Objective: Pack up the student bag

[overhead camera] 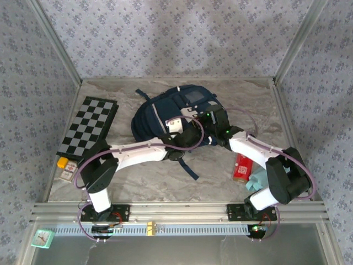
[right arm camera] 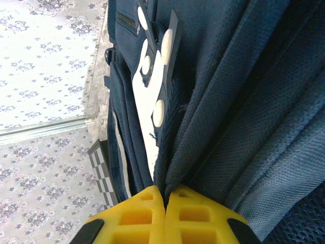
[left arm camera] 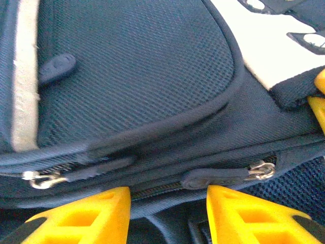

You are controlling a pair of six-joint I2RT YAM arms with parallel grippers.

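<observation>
One bag: navy mesh fabric, white patches, pale stripes, lying mid-table toward back. Probably soft, floppy, light; take by zip pull or fabric fold. Right gripper fingers closed, pinching fold. Left gripper fingers apart at zip line, holding nothing. Chessboard far left.

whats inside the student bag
Only the outer navy fabric of the student bag, its white patches and two zipper pulls show; the interior is covered, so any contents cannot be seen.
</observation>
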